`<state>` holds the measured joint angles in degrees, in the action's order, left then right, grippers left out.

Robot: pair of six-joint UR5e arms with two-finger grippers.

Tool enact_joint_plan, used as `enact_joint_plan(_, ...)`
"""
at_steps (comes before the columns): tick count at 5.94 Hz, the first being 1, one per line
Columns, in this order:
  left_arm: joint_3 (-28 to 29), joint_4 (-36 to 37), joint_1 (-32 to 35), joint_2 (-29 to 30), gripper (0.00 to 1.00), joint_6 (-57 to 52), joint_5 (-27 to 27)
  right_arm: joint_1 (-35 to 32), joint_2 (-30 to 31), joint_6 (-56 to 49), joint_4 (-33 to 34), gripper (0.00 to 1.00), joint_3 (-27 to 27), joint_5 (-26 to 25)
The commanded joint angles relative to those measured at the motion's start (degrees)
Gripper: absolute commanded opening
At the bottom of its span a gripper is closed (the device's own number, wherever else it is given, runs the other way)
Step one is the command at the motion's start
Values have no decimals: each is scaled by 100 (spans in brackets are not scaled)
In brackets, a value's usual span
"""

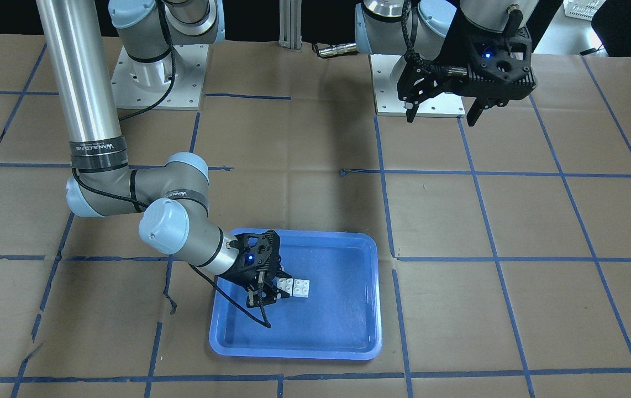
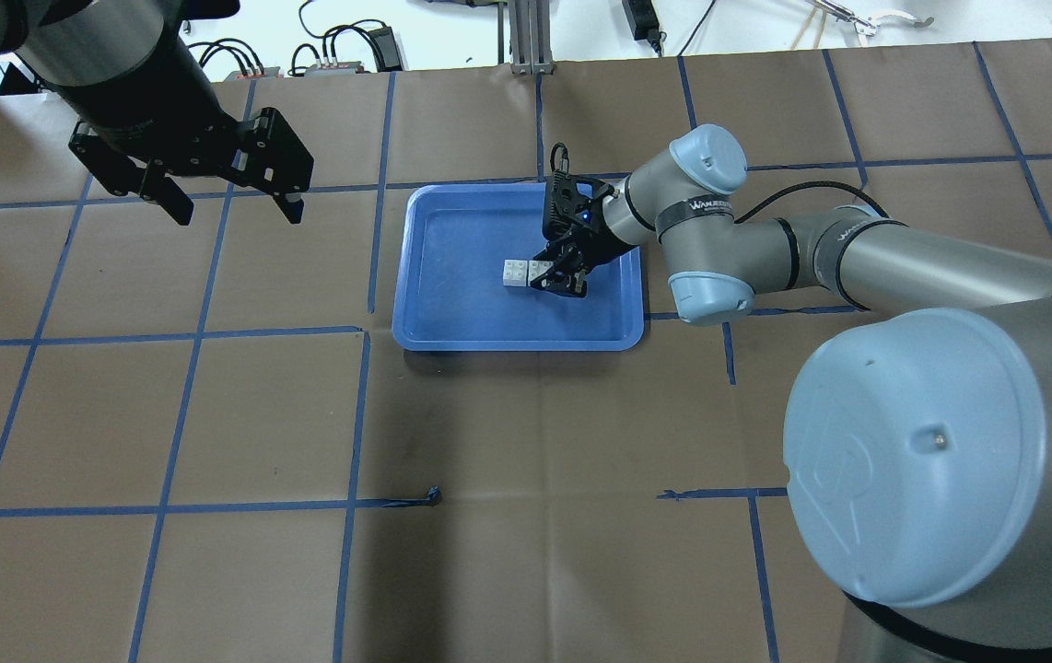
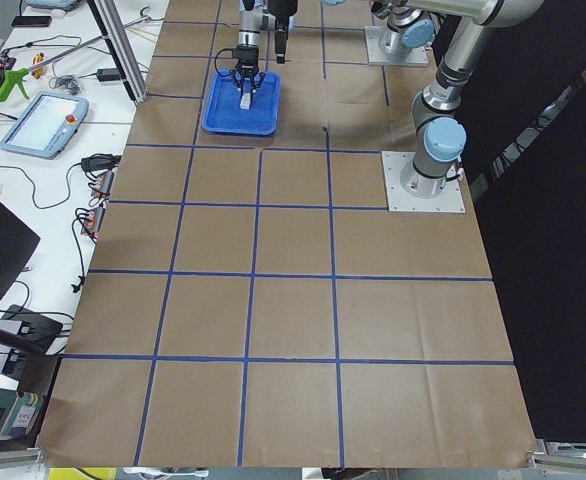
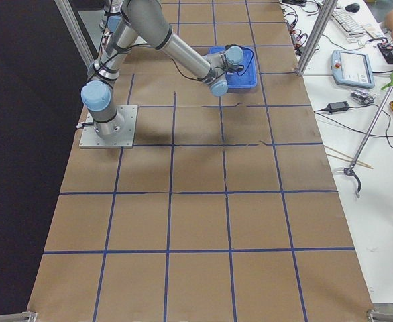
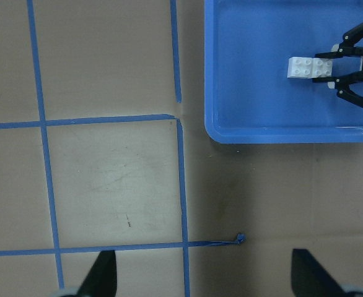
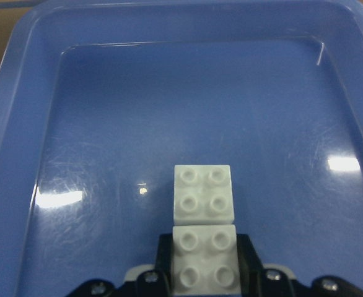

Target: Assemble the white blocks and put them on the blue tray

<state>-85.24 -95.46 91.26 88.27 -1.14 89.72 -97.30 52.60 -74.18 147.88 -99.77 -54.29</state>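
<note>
Two white blocks (image 6: 204, 193) lie end to end, touching, on the floor of the blue tray (image 6: 33, 37). I cannot tell whether they are joined. My right gripper (image 6: 204, 272) is low in the tray, its fingers closed against the sides of the nearer block (image 6: 204, 263). The same shows in the overhead view: blocks (image 2: 519, 273), right gripper (image 2: 546, 274), tray (image 2: 517, 343). My left gripper (image 2: 222, 198) is open and empty, held high over the table to the left of the tray. Its camera looks down on the tray (image 5: 280, 133) and the blocks (image 5: 305, 67).
The table is covered in brown paper with a grid of blue tape (image 2: 360, 405). A torn tape end (image 2: 434, 497) lies on the near side of the tray. The arms' base plates (image 1: 161, 77) stand at the robot's edge of the table.
</note>
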Motion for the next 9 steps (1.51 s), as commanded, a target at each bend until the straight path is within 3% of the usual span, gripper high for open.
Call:
enact_joint_plan(1,-2,1,-3,-30,99,8,2,0,4,0,-4,29,-16,-2)
enact_joint_plan(2,7,1,-3,-38,99,-18,28,0,4,0,-4,32,1,6)
enact_joint_plan(4,7,1,-3,-47,99,-10,28,0,-4,9,-22,69,1,6)
enact_joint_plan(7,-2,1,-3,-47,99,-9,28,0,-5,0,-4,70,1,279)
enact_joint_plan(9,-2,1,-3,-47,99,-9,20,0,4,0,-13,81,1,261)
